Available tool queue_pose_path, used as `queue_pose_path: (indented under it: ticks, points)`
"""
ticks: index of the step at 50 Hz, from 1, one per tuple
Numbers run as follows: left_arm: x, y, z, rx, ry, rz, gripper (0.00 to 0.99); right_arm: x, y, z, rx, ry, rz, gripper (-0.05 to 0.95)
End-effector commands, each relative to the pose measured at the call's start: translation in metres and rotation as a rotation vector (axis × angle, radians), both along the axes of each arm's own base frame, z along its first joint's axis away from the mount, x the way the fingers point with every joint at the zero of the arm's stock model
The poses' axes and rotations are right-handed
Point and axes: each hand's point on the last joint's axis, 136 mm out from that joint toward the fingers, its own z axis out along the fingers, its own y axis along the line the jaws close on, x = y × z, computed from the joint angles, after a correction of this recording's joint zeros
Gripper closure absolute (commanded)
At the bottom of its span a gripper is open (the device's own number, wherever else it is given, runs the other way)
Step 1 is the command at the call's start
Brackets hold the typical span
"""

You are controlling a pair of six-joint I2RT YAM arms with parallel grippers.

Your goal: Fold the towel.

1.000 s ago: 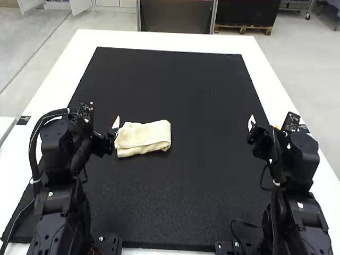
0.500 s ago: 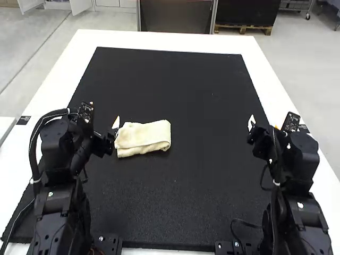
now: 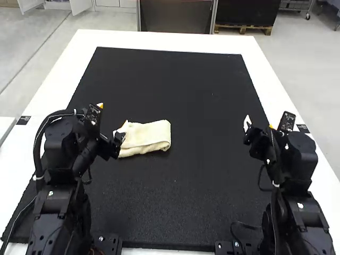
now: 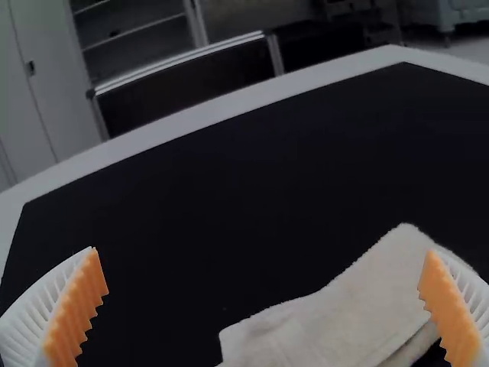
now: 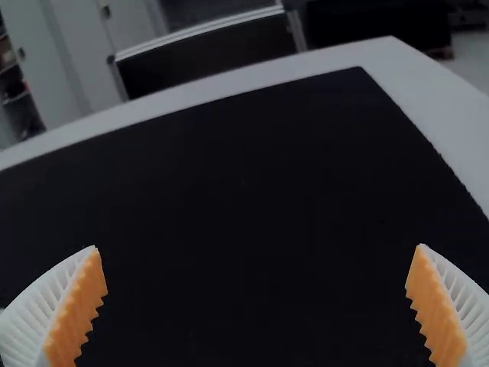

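My left gripper (image 3: 112, 117) stands at the left end of the cream towel (image 3: 151, 135), one fingertip overlapping its edge from above. The towel lies folded into a small, slightly uneven rectangle on the black mat. In the left wrist view, the left gripper (image 4: 262, 254) is open, with the towel (image 4: 336, 325) below and partly between its fingers, not gripped. Over the mat's right side, well apart from the towel, is my right gripper (image 3: 258, 124). Wide apart in the right wrist view are the fingers of the right gripper (image 5: 256, 251), nothing between them.
The black mat (image 3: 180, 196) covers most of the white table (image 3: 159, 40), whose border runs around it. Each arm's base stands at the near edge. A thin cable (image 3: 245, 222) lies by the right arm's base.
My left gripper has moved a little rightward, its fingertip now over the towel's left end. The right gripper has shifted slightly to the left. The towel lies as before.
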Motion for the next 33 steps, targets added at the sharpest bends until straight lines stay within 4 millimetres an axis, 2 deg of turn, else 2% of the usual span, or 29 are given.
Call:
queue_pose_path:
  ticks: [1, 33]
  points:
    - [-0.001, -0.0045, -0.0028, 0.036, -0.006, -0.021, 0.036, -0.0001, 0.0038, -0.0016, 0.005, 0.0, 0.011, -0.01]
    - [-0.0012, -0.0055, -0.0028, 0.037, -0.007, -0.025, 0.036, 0.0, 0.0017, -0.002, 0.005, 0.002, 0.001, -0.01]
